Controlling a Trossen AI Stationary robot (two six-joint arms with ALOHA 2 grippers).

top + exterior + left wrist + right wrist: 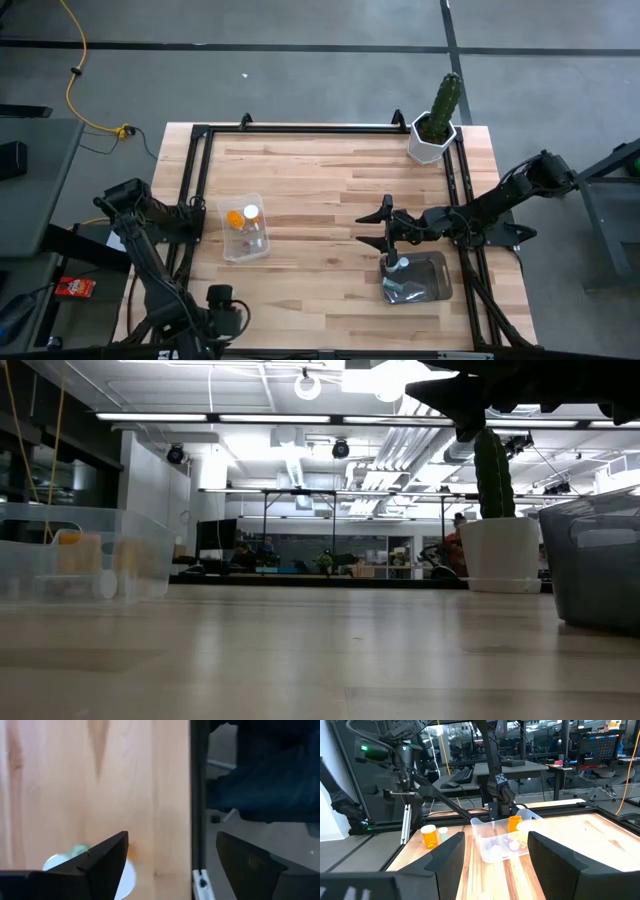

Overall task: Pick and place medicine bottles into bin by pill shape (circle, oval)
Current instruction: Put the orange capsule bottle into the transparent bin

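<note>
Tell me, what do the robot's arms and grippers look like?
Both arms are black and jointed, built from chunky links. The right arm ends in a right gripper with two flat, dark, pointed fingers. The left arm matches it, and its left gripper has the same wedge-shaped black fingers. I can make out a small white logo on the left arm.

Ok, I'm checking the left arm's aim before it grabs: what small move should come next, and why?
Probably slide the left gripper sideways toward the small white-capped pill bottle before lowering. Its fingers are open, but the bottle's cap sits half hidden behind one finger, not in the gap between them, where only the table's edge, the black rail and the floor beyond show.
</note>
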